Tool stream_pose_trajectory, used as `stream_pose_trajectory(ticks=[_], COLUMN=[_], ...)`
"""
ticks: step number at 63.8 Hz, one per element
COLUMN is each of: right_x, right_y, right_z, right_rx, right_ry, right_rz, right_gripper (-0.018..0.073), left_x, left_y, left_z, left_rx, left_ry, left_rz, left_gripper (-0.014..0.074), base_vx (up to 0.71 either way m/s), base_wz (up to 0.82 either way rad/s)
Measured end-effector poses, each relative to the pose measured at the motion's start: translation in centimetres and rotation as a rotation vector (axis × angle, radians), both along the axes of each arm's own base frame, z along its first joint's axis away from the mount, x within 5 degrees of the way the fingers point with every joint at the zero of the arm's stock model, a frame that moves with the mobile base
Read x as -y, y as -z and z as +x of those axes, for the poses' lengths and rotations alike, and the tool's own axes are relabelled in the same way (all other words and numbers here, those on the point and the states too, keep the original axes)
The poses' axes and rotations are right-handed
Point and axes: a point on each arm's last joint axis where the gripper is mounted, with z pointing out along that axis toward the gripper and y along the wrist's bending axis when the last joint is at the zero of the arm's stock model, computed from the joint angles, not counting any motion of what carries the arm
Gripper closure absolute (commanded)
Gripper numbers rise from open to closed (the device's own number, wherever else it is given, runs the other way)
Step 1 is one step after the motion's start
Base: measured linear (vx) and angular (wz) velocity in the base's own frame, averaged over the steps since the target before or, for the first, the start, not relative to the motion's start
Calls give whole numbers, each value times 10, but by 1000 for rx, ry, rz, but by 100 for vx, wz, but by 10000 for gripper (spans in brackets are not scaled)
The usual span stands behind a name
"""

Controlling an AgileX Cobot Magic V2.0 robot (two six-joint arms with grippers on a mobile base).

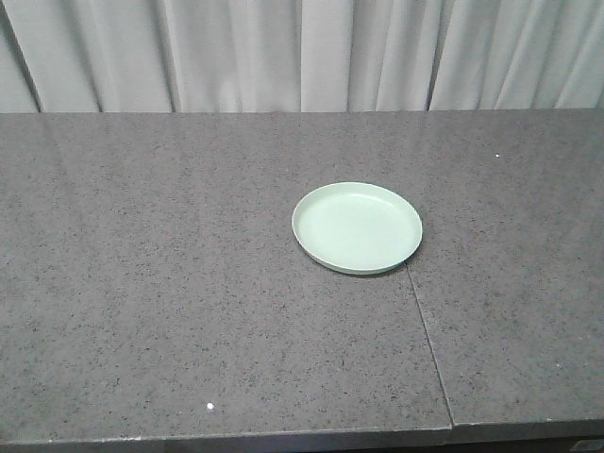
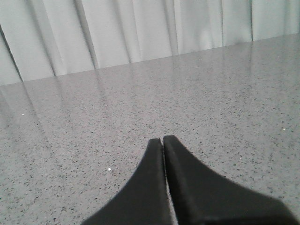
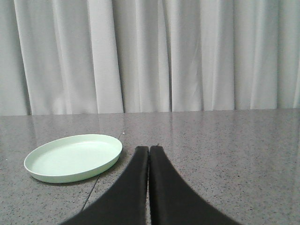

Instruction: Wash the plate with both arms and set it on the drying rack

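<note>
The pale mint-green plate (image 1: 357, 227) lies flat on the grey speckled counter (image 1: 189, 283), right of centre, its near edge on a seam. It also shows in the right wrist view (image 3: 73, 157), left of my right gripper (image 3: 149, 148), which is shut and empty, a little apart from the plate's rim. My left gripper (image 2: 162, 139) is shut and empty over bare counter; no plate shows in its view. Neither arm shows in the front view. The drying rack is out of view.
A thin seam (image 1: 429, 344) runs through the counter from the plate to the front edge. Pale curtains (image 1: 302, 52) hang behind the counter's back edge. A small white speck (image 1: 209, 406) lies near the front left.
</note>
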Motion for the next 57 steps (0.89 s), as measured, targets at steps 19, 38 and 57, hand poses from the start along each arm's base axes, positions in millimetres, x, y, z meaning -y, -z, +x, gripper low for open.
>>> stream_pose_trajectory(ticks=[19, 38, 57], right_x=[0, 0, 0], right_y=[0, 0, 0], right_z=[0, 0, 0], right_rx=[0, 0, 0], right_ry=[0, 0, 0], right_rz=[0, 0, 0], right_gripper=[561, 561, 561], left_x=[0, 0, 0], left_y=[0, 0, 0], left_z=[0, 0, 0], left_rx=[0, 0, 0], left_ry=[0, 0, 0], left_rz=[0, 0, 0], left_gripper=[603, 603, 603], base_vx=[0, 0, 0], base_wz=[0, 0, 0])
